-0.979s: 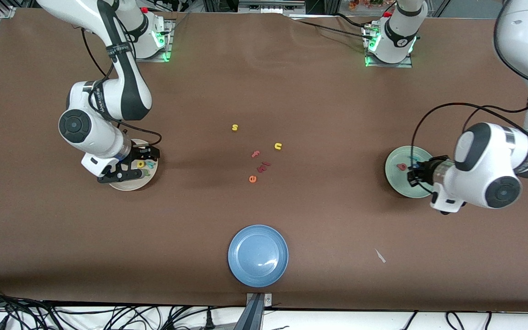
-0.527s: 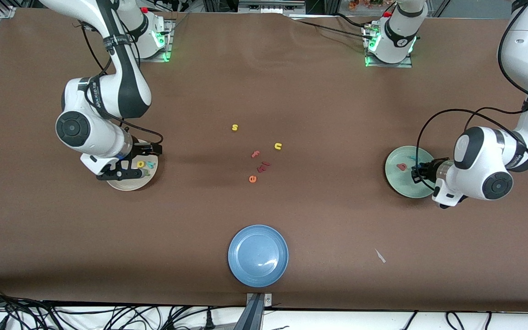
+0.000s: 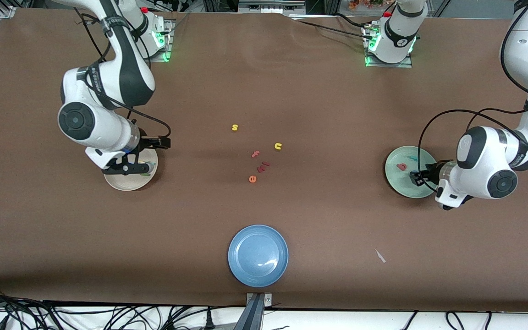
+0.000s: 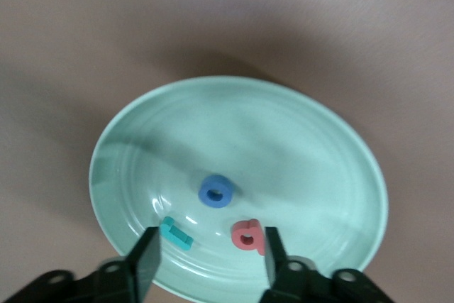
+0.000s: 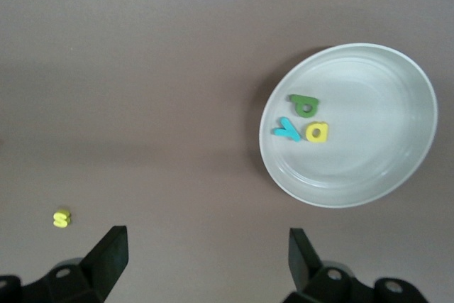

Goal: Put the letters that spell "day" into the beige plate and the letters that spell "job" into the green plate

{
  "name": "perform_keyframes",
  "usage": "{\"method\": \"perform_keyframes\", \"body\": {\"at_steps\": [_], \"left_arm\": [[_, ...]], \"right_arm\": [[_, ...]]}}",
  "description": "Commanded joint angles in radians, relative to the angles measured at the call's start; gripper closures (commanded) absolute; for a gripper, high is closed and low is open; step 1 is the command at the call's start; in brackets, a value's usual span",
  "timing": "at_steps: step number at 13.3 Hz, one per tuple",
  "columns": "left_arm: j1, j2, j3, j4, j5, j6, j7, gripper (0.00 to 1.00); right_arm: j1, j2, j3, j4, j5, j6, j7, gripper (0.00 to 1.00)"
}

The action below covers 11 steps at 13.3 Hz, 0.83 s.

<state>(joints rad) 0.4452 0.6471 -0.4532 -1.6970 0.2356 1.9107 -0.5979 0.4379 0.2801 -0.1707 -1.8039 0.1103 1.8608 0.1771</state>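
At the left arm's end of the table, the green plate [image 3: 398,179] holds all three letters of "job": the blue o [image 4: 216,191], the teal j [image 4: 176,233] and the red-pink b [image 4: 247,235], lying close together but apart. The left gripper [image 4: 206,267] hangs over this plate with its fingers spread and nothing between them.

At the right arm's end, the beige plate [image 5: 369,175] holds the letters of "day": the green d [image 5: 304,106], the teal y [image 5: 287,129] and the yellow a [image 5: 317,132], clustered near one rim. The right gripper [image 5: 206,257] is raised over the table beside that plate, fingers wide apart and empty.

Between the two plates, a yellow s [image 3: 234,127], a yellow u [image 3: 277,146], a pink f [image 3: 255,154], an orange e [image 3: 252,179] and further dark red pieces [image 3: 263,167] lie on the brown table [image 3: 337,114]. A blue plate [image 3: 258,255] sits nearer the front camera than these loose letters.
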Motion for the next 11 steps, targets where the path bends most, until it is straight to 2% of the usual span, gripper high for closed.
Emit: {"method": "perform_keyframes", "body": {"at_steps": [1,2,5,7,8,9,11], "left_arm": [[0.012,-0.064,-0.04,0.077,-0.013,-0.018,0.013,0.0],[0.012,-0.07,-0.056,0.133,-0.033,-0.035,0.015,0.0],[-0.002,-0.069,-0.073,0.331,-0.022,-0.203,0.103,0.01],[-0.002,-0.069,-0.078,0.393,-0.022,-0.228,0.232,0.01],[-0.002,-0.07,-0.079,0.416,-0.021,-0.236,0.259,0.01],[-0.003,-0.073,-0.082,0.434,-0.018,-0.264,0.292,0.01],[-0.017,-0.121,-0.081,0.448,0.031,-0.311,0.448,0.01]], "right_arm": [[-0.146,-0.122,0.135,-0.015,-0.075,-0.093,0.012,0.0],[-0.216,-0.172,0.186,-0.015,-0.083,-0.124,0.006,0.0],[-0.266,-0.269,0.197,0.006,-0.147,-0.251,-0.051,0.0],[-0.286,-0.277,0.188,0.085,-0.149,-0.348,-0.088,0.0],[-0.288,-0.275,0.163,0.116,-0.149,-0.38,-0.094,0.0],[-0.292,-0.275,0.14,0.135,-0.14,-0.393,-0.099,0.0],[-0.333,-0.277,0.132,0.15,-0.126,-0.405,-0.1,0.0]]}}
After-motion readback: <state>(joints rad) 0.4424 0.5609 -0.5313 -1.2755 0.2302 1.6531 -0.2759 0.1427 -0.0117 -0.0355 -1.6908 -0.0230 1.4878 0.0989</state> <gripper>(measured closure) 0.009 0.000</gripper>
